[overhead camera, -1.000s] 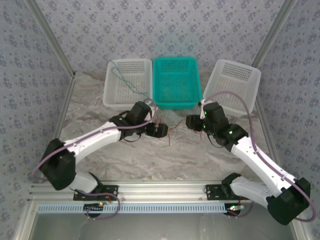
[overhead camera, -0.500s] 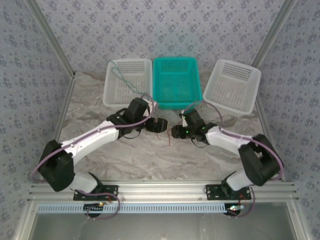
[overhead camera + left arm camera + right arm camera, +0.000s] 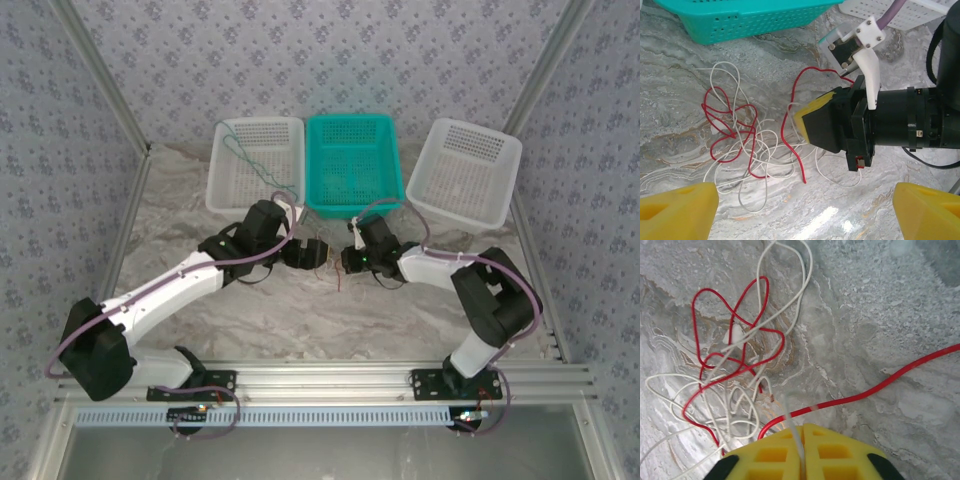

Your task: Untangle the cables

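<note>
A tangle of thin red and whitish cables [image 3: 740, 135] lies on the marble table [image 3: 300, 310], between the two grippers. My right gripper [image 3: 803, 432] is low at the tangle's edge, its yellow pads pressed together on a whitish cable [image 3: 790, 412] that runs up between them. A red cable [image 3: 880, 387] passes just in front of the pads. In the top view, the right gripper [image 3: 352, 258] faces the left gripper [image 3: 303, 254]. My left gripper [image 3: 805, 215] hangs above the tangle, its fingers [image 3: 677, 210] spread wide and holding nothing. A thin green cable [image 3: 243, 158] lies in the left white basket [image 3: 255, 121].
A teal basket [image 3: 350, 118] stands at the back middle and a second white basket [image 3: 470, 145] at the back right, tilted. Metal frame posts rise at both back corners. Open marble surface lies in front of the tangle.
The right arm has swung left and down to the tangle, and its gripper now pinches a whitish cable. The left arm has drawn back slightly to the left.
</note>
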